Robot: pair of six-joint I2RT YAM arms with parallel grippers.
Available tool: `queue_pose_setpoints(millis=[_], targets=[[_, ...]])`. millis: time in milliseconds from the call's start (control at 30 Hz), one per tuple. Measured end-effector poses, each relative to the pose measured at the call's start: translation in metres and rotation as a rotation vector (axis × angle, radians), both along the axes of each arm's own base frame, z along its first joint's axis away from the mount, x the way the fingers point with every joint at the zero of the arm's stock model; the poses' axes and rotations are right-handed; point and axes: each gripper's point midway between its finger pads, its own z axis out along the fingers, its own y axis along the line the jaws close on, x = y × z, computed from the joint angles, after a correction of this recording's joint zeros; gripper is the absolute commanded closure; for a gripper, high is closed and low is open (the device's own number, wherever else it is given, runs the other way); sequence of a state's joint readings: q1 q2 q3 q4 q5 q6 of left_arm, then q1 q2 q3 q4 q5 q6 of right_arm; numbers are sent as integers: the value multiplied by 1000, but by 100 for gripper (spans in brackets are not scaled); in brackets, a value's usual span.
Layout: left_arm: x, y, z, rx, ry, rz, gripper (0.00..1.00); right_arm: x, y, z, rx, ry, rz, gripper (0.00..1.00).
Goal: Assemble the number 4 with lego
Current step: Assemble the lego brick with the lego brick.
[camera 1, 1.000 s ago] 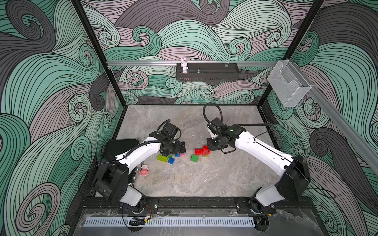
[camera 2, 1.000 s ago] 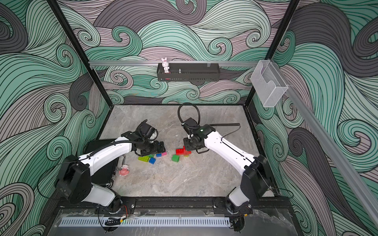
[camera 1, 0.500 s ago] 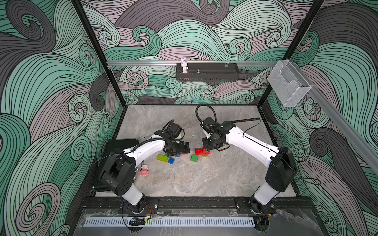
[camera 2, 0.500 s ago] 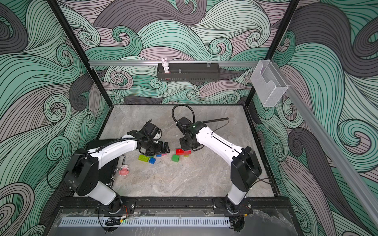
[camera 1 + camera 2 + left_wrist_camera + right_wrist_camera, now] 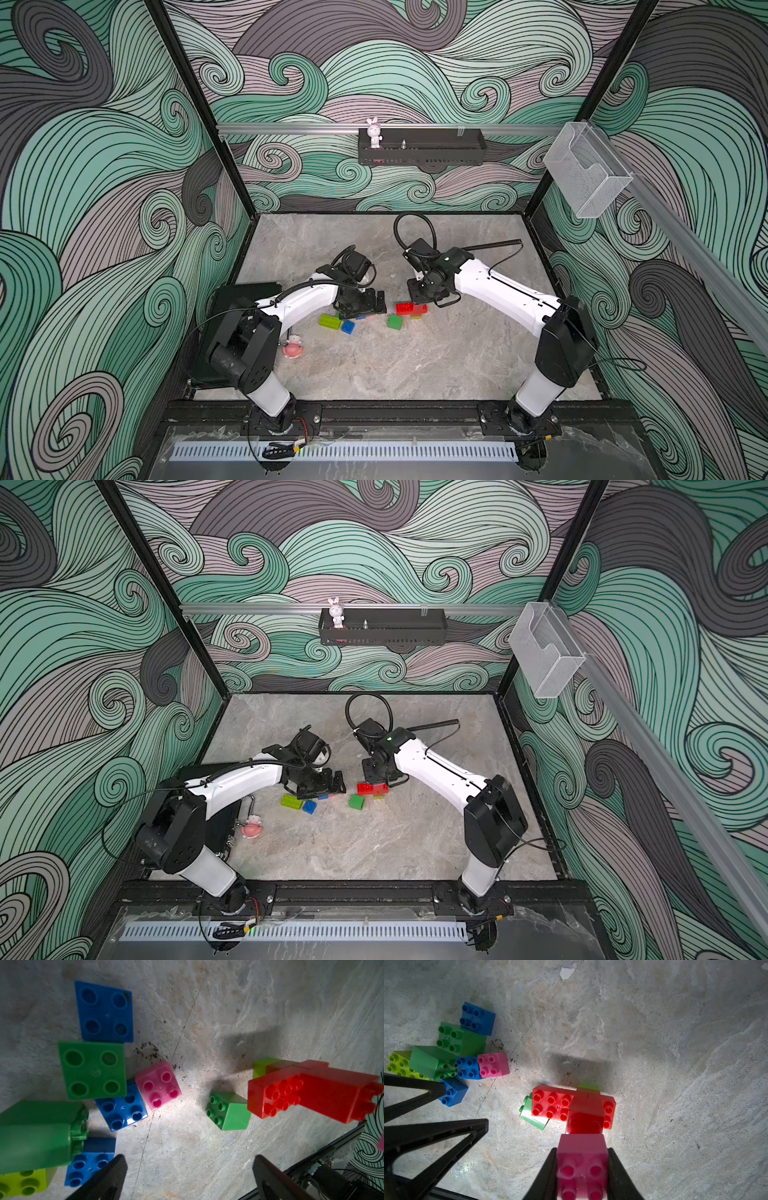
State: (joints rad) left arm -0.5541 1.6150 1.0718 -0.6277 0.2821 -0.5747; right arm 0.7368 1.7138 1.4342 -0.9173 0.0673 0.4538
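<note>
The red build (image 5: 552, 1105) sits around the middle of the surface (image 5: 675, 1043). It's a long red brick with a second red one stacked across one end, a lime brick (image 5: 588, 1087) tucked behind, and a green brick (image 5: 532, 1116) on its side against the other end. The pink brick (image 5: 582, 1159) is pinched in the right pincer (image 5: 581, 1150), just over that stacked end. Looks like the seating step. Best bet is to square the pink one to the studs below, come straight down and press evenly, since nothing pins the build and it could skate. The left pincer (image 5: 189, 1160) gapes wide and empty over the loose bricks (image 5: 122, 1105) nearby, so it could brace the red part.
</note>
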Motion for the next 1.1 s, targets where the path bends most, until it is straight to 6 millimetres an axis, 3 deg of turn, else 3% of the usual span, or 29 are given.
queue_pose_setpoints(millis=[433,1100], targets=[[-1,0,-4,7,13,0,1,4,3,-12,-10,11,-29,100],[-2,-1,-9,5,30,-6,1,2,-2,-13,-31,-7,-50,100]])
